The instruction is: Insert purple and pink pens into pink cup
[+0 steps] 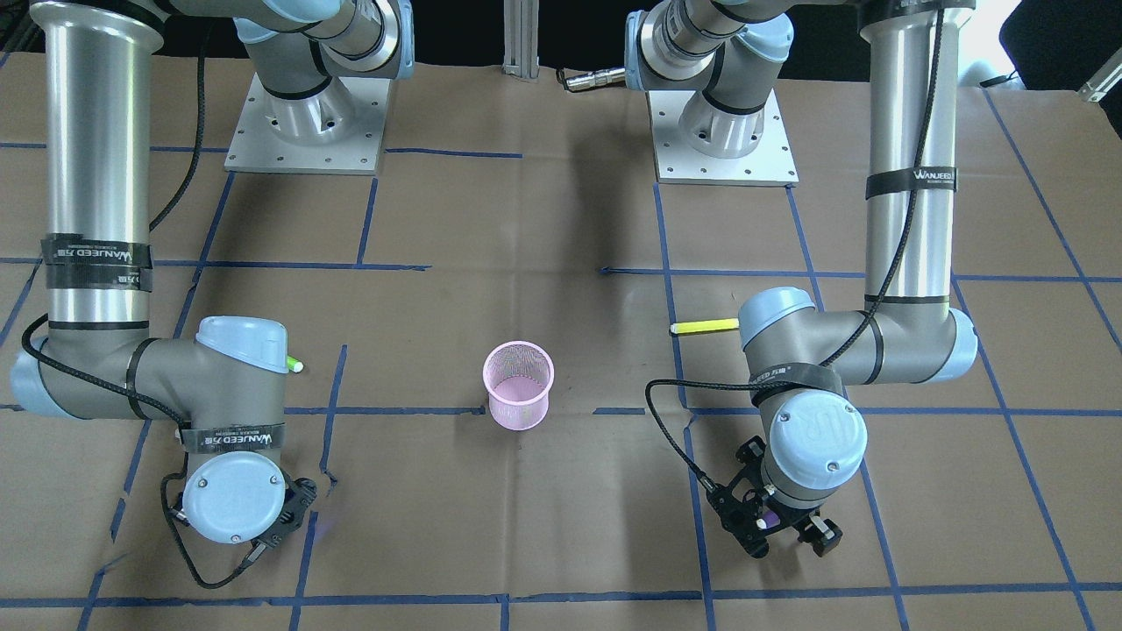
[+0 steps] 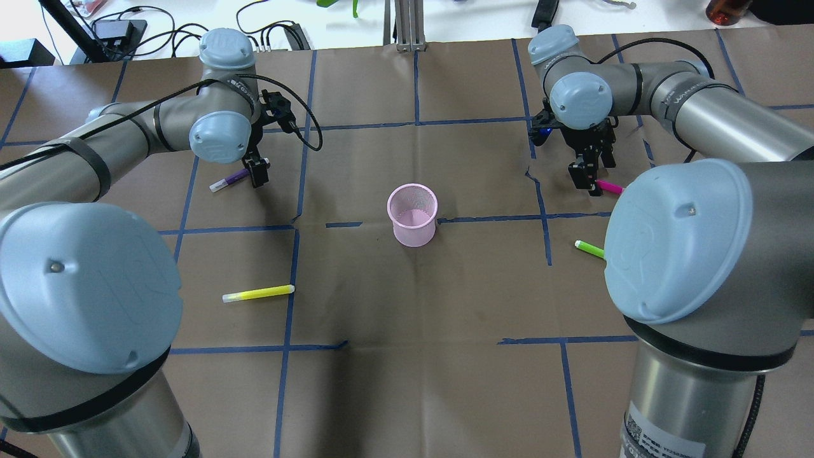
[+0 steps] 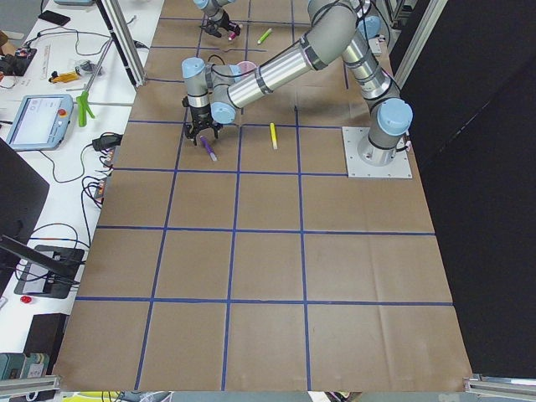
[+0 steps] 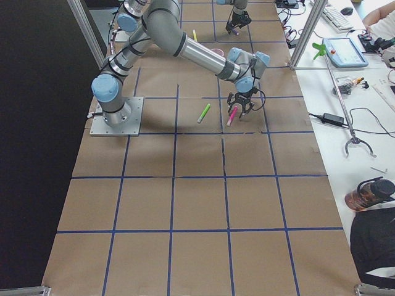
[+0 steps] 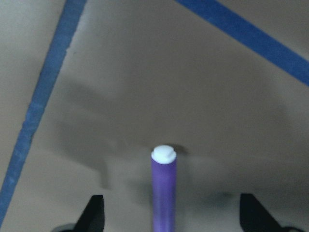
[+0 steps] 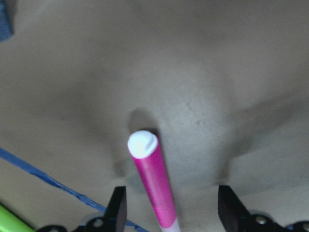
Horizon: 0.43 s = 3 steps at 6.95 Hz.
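Observation:
The pink mesh cup (image 2: 413,214) stands upright at the table's middle and also shows in the front-facing view (image 1: 518,384). The purple pen (image 2: 230,180) lies on the table at the far left. My left gripper (image 2: 257,172) is down over its end, open, with the pen (image 5: 164,193) between the two fingers (image 5: 94,212). The pink pen (image 2: 609,187) lies at the far right. My right gripper (image 2: 588,175) is open and straddles the pen (image 6: 152,183), fingers (image 6: 118,208) on either side.
A yellow pen (image 2: 258,293) lies on the near left and a green pen (image 2: 589,249) on the right, partly hidden by my right arm's elbow. The table is brown paper with blue tape lines (image 2: 416,123). The arm bases (image 1: 305,131) stand at the robot's side.

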{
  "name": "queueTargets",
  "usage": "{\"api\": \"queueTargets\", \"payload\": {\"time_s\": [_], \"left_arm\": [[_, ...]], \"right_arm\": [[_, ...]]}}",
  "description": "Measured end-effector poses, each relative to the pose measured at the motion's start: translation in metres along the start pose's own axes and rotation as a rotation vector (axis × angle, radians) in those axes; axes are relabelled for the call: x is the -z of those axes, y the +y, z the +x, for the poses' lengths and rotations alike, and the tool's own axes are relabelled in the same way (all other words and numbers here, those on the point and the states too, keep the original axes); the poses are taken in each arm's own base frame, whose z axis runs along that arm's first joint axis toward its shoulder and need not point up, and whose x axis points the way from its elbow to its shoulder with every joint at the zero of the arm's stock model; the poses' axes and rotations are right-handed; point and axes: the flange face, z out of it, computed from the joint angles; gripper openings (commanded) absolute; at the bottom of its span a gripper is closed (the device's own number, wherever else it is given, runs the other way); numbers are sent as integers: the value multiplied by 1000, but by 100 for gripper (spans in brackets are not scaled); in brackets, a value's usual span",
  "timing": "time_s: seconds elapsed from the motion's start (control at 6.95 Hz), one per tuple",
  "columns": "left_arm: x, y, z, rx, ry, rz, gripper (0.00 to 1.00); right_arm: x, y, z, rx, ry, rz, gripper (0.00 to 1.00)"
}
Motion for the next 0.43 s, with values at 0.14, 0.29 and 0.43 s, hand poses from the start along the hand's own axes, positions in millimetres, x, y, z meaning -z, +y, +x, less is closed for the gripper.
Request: {"api": "queueTargets", "payload": {"time_s": [0.14,0.29,0.43], "left_arm": [[-1,-1,-1,0,-1,3,17],[-1,-2,-1,0,-2,4,5],[-1,-2,-1,-1,-1,4,0]], "right_arm": [[1,1,1,-1,4,-4,40],[1,1,1,0,10,-10,32],[1,2,2,2,14,-15,30]]}}
